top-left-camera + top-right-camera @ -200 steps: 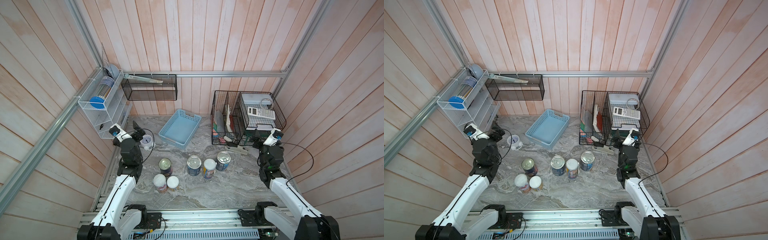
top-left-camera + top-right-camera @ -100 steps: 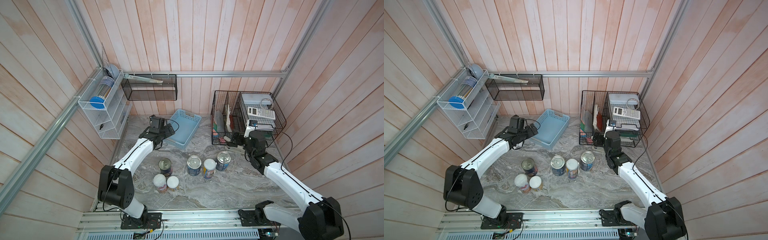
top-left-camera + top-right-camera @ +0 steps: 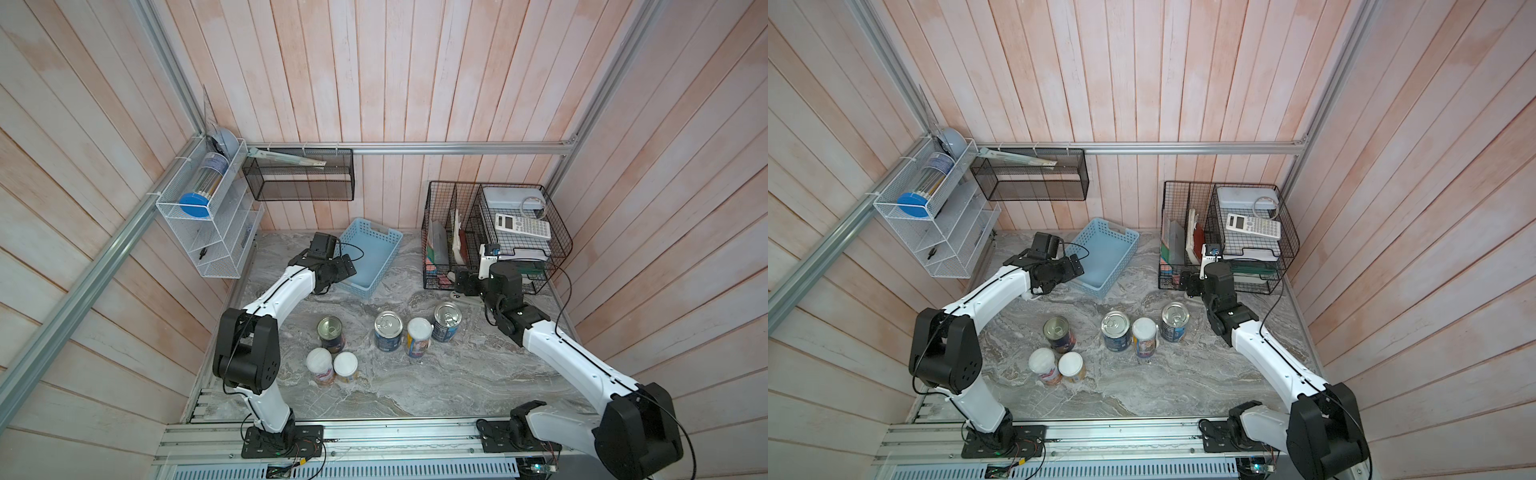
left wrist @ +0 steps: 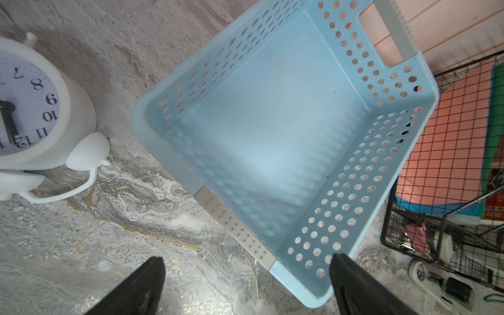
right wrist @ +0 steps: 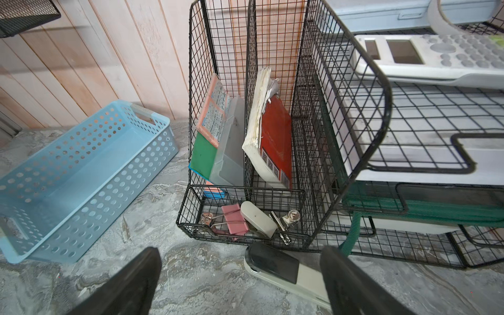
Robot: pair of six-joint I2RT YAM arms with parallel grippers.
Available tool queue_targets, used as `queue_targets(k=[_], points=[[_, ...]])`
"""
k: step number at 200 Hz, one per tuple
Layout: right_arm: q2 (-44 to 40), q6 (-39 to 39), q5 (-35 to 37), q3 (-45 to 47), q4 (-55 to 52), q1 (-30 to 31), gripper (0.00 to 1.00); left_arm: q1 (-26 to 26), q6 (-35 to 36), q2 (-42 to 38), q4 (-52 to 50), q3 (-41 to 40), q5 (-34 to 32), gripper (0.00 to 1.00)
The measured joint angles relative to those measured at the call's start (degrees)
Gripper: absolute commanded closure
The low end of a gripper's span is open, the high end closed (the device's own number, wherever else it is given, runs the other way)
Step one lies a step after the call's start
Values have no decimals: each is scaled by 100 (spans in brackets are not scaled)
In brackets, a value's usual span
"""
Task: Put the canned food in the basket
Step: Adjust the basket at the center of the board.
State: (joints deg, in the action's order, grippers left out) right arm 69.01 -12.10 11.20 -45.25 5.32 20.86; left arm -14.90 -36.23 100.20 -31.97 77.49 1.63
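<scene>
In both top views a grey marbled tabletop [image 3: 457,374] is sitting boxed in by pale pink plank walls [image 3: 415,83] on three sides. The light blue basket [image 3: 374,249] is lying empty toward the back, turned at an angle. All the cans are standing upright out on the marble, well in front of it: three silver-topped cans [image 3: 388,326] and three white-lidded cans [image 3: 419,331], two of the white ones right beside each other.

The left gripper [image 3: 348,266] is hovering at the basket's near corner, well apart from the cans. The right gripper [image 3: 459,282] is hanging by the foot of the black wire rack [image 3: 453,183], near the can at the right end of the row but not on it.

In the left wrist view, the fingers [image 4: 136,289] are standing wide apart, gripping nothing. The basket's corner is lying just ahead, with one fingertip overlapping its rim; can't tell if it's touching. A white clock [image 4: 32,109] is sitting beside the basket.

In the right wrist view, the fingers [image 5: 128,283] are spread wide too, holding nothing. A stapler [image 5: 275,266] is lying on the marble between them, and the basket is sitting off to one side, apart from them.
</scene>
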Motion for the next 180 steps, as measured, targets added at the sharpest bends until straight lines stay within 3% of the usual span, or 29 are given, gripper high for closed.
queue_targets(k=[79,87,109,130,180], points=[[74,83,-133,0,20,0,2,79,140,874,-179,280,98,1],[74,94,-146,0,22,0,2,120,166,1001,-201,376,98,6],[74,127,-173,0,20,0,2,251,317,1353,-332,807,105,30],[74,146,-192,0,20,0,2,328,608,1578,-452,1213,116,35],[76,188,-299,0,-11,7,2,361,1333,1773,-927,1624,133,58]])
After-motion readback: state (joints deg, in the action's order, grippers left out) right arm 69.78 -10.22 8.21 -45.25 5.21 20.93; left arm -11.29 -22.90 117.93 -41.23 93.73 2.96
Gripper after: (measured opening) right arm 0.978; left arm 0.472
